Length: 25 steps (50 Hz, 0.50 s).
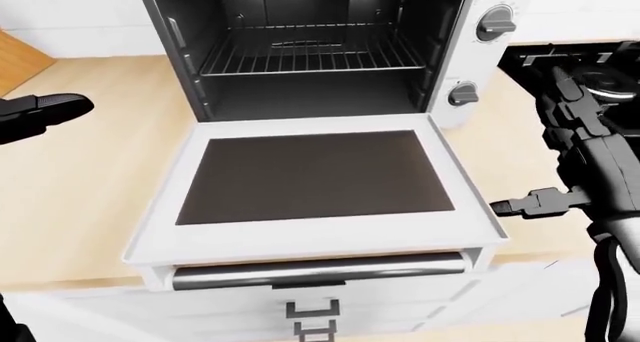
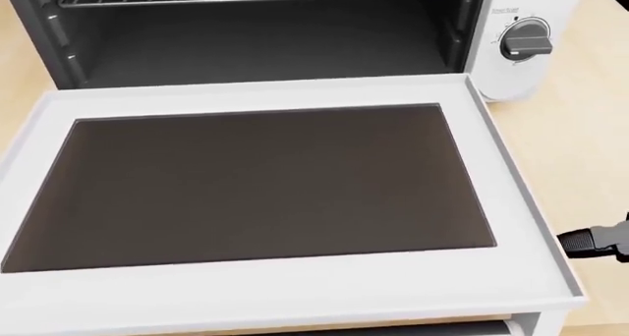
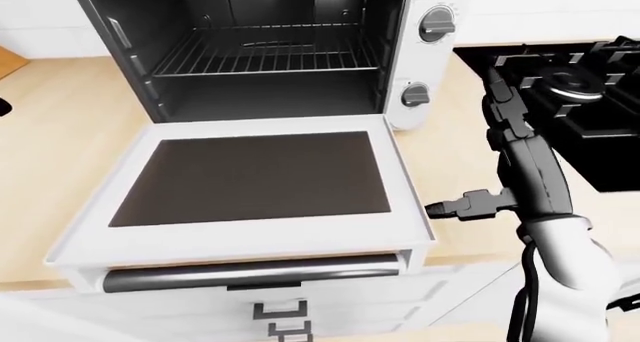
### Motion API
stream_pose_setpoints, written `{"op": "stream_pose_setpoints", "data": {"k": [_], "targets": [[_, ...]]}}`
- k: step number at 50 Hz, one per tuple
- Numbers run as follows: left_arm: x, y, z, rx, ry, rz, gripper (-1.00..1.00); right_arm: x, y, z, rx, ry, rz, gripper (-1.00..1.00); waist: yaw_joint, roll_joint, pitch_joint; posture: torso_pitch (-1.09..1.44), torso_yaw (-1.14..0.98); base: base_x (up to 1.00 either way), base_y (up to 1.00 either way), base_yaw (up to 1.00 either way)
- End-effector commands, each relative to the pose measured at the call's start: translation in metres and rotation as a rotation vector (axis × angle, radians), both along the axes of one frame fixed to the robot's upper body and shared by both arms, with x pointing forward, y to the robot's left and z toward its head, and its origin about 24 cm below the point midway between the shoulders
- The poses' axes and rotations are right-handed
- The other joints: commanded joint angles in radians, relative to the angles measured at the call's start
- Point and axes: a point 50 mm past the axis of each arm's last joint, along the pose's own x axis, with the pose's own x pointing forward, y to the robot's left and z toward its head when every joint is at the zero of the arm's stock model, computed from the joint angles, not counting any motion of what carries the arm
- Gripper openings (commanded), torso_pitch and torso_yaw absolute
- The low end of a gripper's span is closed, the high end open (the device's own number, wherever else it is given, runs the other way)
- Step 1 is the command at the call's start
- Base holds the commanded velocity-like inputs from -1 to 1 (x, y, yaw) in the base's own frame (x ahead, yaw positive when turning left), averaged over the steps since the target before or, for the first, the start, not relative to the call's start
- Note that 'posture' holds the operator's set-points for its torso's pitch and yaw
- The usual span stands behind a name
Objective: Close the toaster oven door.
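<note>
The white toaster oven (image 1: pixel 455 57) stands on the counter with its door (image 1: pixel 320 241) folded flat toward me, dark glass pane (image 2: pixel 245 189) facing up. A dark bar handle (image 3: pixel 250 276) runs along the door's near edge. My right hand (image 3: pixel 445 208) hovers just off the door's right edge near its lower corner, fingers stretched toward it and holding nothing; the head view shows only its fingertips (image 2: pixel 588 240). My left hand (image 1: pixel 40 113) is a dark shape far left over the counter, well away from the door, and its fingers do not show clearly.
Inside the oven a wire rack (image 1: pixel 310 49) spans the cavity. Two knobs (image 1: pixel 495 23) (image 1: pixel 462 93) sit on its right panel. A black stove (image 3: pixel 590 94) lies to the right. The oven rests on a wooden counter (image 1: pixel 90 169), with a drawer pull (image 1: pixel 310 312) below.
</note>
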Motion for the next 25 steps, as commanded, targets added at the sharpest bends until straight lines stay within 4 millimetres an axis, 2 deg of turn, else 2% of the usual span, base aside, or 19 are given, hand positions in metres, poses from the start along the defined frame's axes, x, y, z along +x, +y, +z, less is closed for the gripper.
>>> {"op": "stream_pose_setpoints", "data": {"k": [1, 12, 25], "targets": [[-0.0076, -0.0022, 0.0168, 0.043, -0.079, 0.006, 1.0, -0.0016, 0.0107, 0.0087, -0.038, -0.041, 0.063, 1.0, 0.003, 0.002, -0.017, 0.0, 0.0, 0.0, 0.0, 0.0], [-0.0085, -0.0016, 0.0169, 0.041, -0.078, 0.008, 1.0, -0.0024, 0.0145, 0.0039, -0.035, -0.025, 0.08, 1.0, 0.001, 0.006, -0.016, 0.0, 0.0, 0.0, 0.0, 0.0], [-0.0091, -0.0012, 0.0173, 0.041, -0.079, 0.009, 1.0, -0.0031, 0.02, 0.0094, 0.015, -0.039, 0.084, 1.0, -0.001, 0.011, -0.014, 0.0, 0.0, 0.0, 0.0, 0.0]]}}
